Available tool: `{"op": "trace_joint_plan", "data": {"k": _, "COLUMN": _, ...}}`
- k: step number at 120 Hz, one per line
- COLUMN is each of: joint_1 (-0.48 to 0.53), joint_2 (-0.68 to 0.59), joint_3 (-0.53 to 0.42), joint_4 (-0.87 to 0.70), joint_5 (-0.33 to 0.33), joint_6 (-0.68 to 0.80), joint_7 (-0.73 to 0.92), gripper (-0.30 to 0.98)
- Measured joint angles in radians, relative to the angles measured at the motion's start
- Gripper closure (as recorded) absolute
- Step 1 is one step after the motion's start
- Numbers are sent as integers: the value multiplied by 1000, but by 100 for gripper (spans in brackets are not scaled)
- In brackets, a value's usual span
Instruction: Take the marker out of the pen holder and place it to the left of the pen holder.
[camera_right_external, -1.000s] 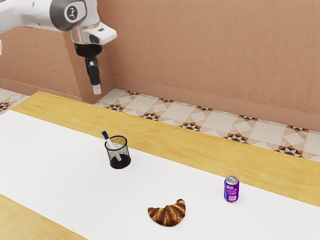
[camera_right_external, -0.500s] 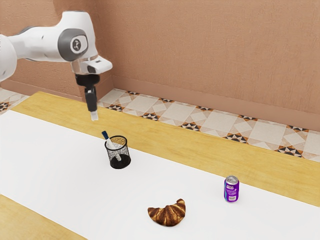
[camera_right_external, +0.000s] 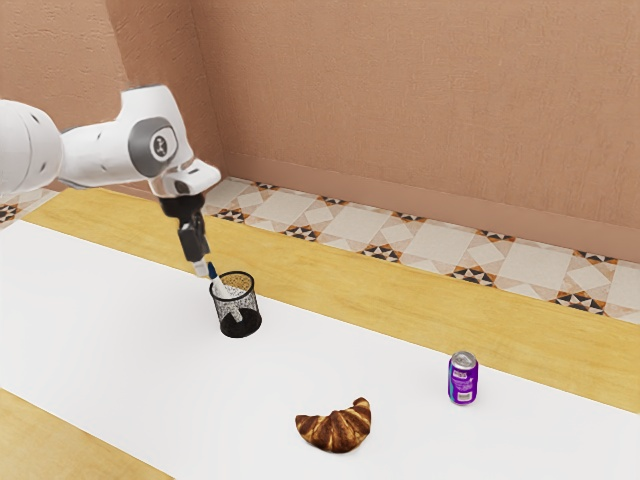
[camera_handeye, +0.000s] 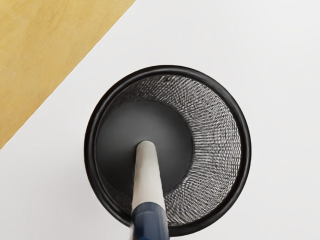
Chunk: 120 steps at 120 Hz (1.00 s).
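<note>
Exterior view: the marker (camera_right_external: 218, 285) leans inside the pen holder (camera_right_external: 257, 306), its dark blue cap (camera_right_external: 212, 271) above the rim on the exterior view's left. Your gripper (camera_right_external: 202, 268) is right at that cap; how far it is open, and whether it has hold of anything, can't be told. Before you lift, make sure the grip takes the cap from both sides, matched to the lean. A touch on one side could swing the marker or tip the light-looking holder. Then draw it up along its own slant until the lower end clears the rim, and only after that travel toward the exterior view's left. The white table covering (camera_right_external: 110, 330) there looks roomy; lower it gently, as it may roll. The croissant (camera_right_external: 337, 431), nearer, and the can (camera_right_external: 463, 380), to the right, are out of your way. The wrist view cuts off the cap's upper end, so the contact is hidden, and the mesh blurs the marker's lower part from the side.
</note>
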<state>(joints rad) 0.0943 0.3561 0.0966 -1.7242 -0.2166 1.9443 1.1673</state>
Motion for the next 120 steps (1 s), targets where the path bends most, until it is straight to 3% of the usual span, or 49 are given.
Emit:
{"op": "trace_joint_plan", "data": {"k": 31, "joint_1": -4, "joint_2": 42, "joint_3": 0, "joint_4": 4, "joint_5": -11, "joint_6": 33, "joint_7": 68, "gripper": 1}}
{"op": "trace_joint_plan", "data": {"k": 53, "joint_1": -7, "joint_2": 43, "joint_3": -1, "joint_4": 4, "joint_5": -12, "joint_6": 41, "joint_7": 100, "gripper": 47}}
{"op": "trace_joint_plan", "data": {"k": 71, "joint_1": -9, "joint_2": 38, "joint_3": -7, "joint_4": 4, "joint_5": -11, "joint_6": 43, "joint_7": 121, "gripper": 66}}
{"op": "trace_joint_plan", "data": {"k": 84, "joint_1": -10, "joint_2": 5, "joint_3": -9, "joint_4": 3, "joint_5": -10, "joint_6": 42, "joint_7": 133, "gripper": 71}}
{"op": "trace_joint_plan", "data": {"k": 106, "joint_1": -11, "joint_2": -166, "joint_3": -12, "joint_4": 5, "joint_5": -3, "joint_6": -6, "joint_7": 145, "gripper": 76}}
{"op": "trace_joint_plan", "data": {"k": 120, "joint_1": -9, "joint_2": -214, "joint_3": -8, "joint_4": 70, "joint_5": 50, "joint_6": -82, "joint_7": 150, "gripper": 77}}
